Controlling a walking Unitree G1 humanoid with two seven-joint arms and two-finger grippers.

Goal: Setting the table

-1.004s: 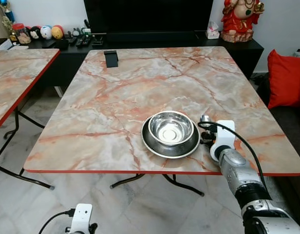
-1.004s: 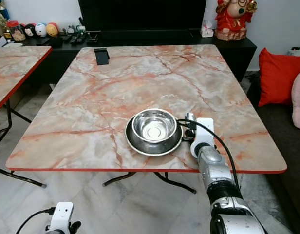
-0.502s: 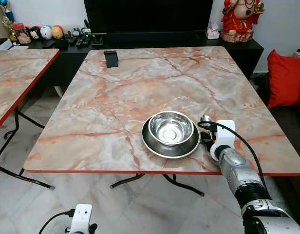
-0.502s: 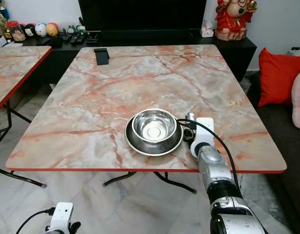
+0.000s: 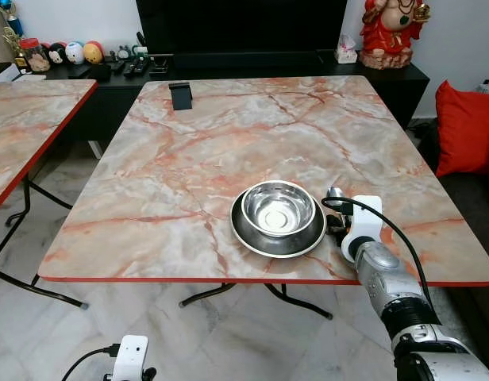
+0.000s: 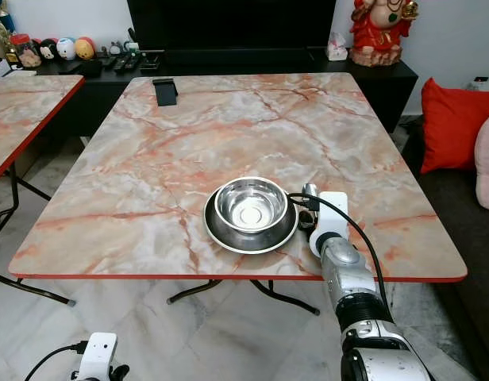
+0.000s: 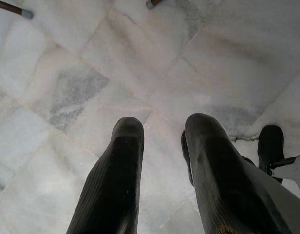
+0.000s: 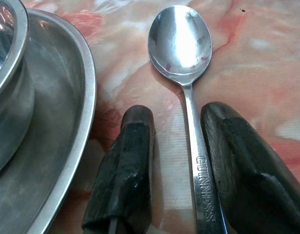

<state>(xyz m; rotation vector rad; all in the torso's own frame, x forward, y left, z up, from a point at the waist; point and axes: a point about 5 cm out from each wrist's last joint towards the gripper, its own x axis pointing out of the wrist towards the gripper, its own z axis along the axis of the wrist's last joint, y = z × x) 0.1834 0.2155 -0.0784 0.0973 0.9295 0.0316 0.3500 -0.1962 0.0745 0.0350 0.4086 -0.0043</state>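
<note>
Nothing moved | spoon (image 8: 181, 46) bowl points away | right tool (image 8: 177, 170) open astride handle

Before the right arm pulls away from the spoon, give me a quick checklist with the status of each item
1. Spoon lies flat on the marble table, beside the plate: ok.
2. Right pincer open, spoon handle lying free between the fingers: ok.
3. Spoon clear of the plate rim, a gap of bare table showing between them: ok.
4. Bowl sits upright in the middle of the plate: ok.
5. Spoon handle square to the table edge: cannot tell, the wrist hides it from the head views.
6. Left pincer hanging low over the floor, out of the way: ok.
</note>
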